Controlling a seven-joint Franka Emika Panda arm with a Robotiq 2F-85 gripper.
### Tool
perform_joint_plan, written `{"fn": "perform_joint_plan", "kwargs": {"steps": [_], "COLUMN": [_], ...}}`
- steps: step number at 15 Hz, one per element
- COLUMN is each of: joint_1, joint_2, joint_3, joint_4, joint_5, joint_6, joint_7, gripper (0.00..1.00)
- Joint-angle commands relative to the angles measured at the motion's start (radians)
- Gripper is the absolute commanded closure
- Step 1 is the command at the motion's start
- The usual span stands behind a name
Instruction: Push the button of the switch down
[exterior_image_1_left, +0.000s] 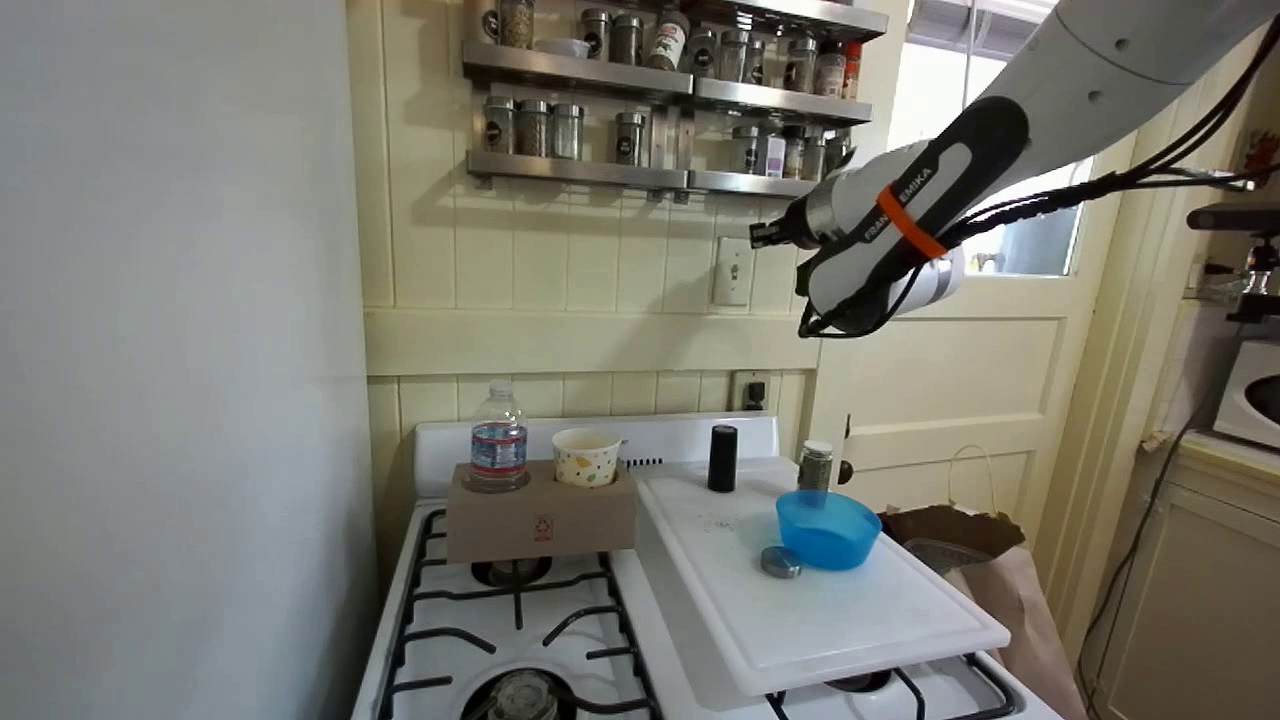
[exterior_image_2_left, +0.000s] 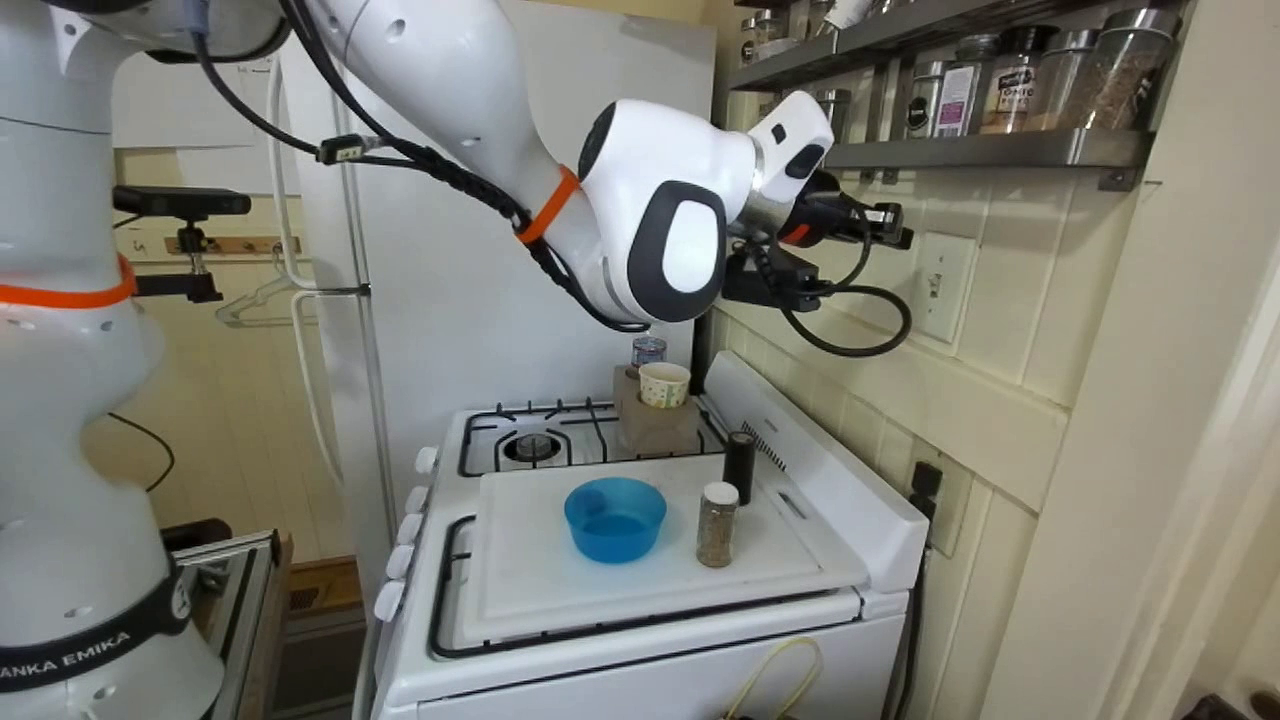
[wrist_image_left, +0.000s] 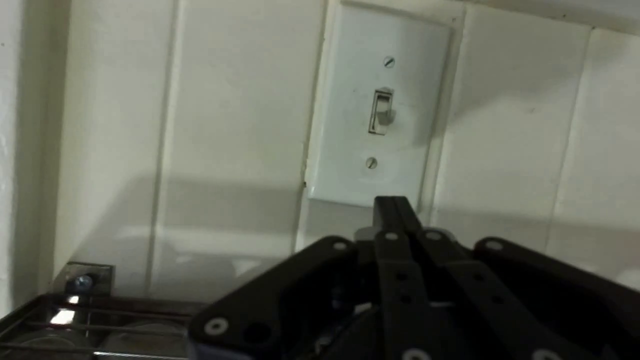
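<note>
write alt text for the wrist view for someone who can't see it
A shut black gripper points up from the bottom of the picture toward a pale switch, its tip hiding part of the switch's lower edge. The switch's small lever sits between two screws. Panelled wall surrounds it; part of a metal shelf shows at lower left.

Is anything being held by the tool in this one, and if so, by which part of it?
Nothing is held: in the wrist view the tool is closed on itself with no object in its grip. The switch is ungripped.
</note>
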Motion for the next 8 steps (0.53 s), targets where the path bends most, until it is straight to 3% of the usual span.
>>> {"fn": "perform_joint_plan", "kwargs": {"steps": [1, 8], "joint_1": [-0.056, -0.127], "joint_2": [0.075, 0.143], "joint_3": [0.029, 0.086], "joint_4": [0.085, 0.171], "joint_5": [-0.086, -0.189], "joint_6": [0.021, 0.015], "joint_7": [0.091, 0.178], "gripper": [1.00, 1.00]}}
